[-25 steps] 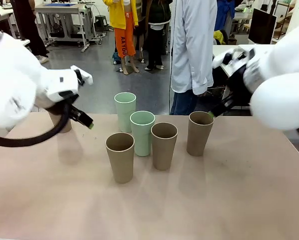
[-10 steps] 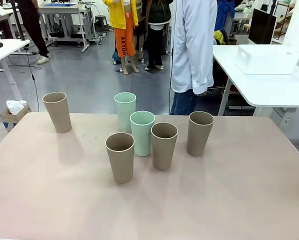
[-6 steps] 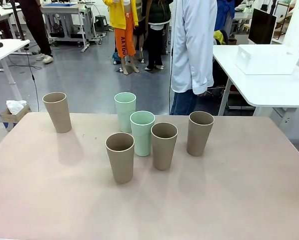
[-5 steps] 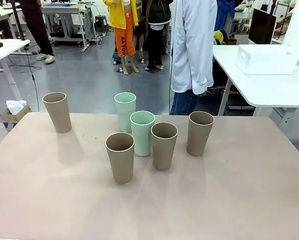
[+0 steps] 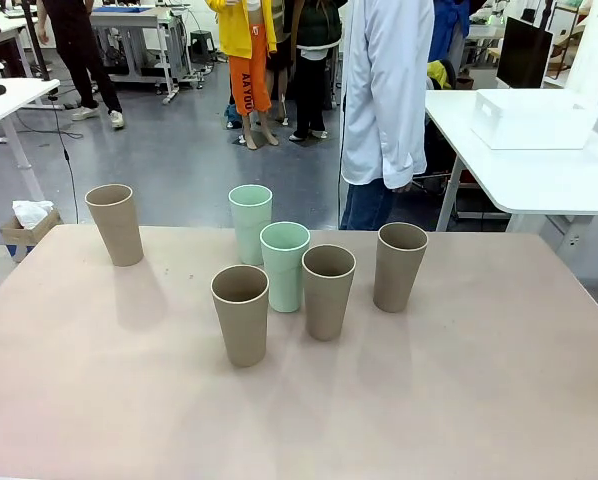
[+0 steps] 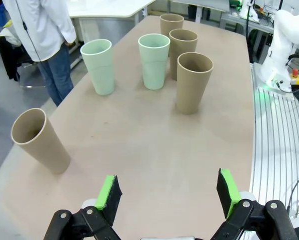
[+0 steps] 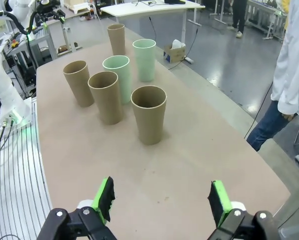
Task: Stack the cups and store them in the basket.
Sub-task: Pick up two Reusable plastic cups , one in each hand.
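Left gripper (image 6: 167, 192) and right gripper (image 7: 162, 200) released, empty. Five cups (image 5: 284, 265) clustered centrally, sixth tan cup (image 5: 115, 224) at ten o'clock, basket (image 5: 535, 118) at two o'clock.

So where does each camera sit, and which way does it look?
Front view: fixed at the robot's edge of the table, facing across six cups to a person's white shirt.
Left wrist view: over the table's left end, looking along it; open left gripper at bottom.
Right wrist view: over the right end, looking the opposite way; open right gripper at bottom.
Shared: all three show the six cups and the person.
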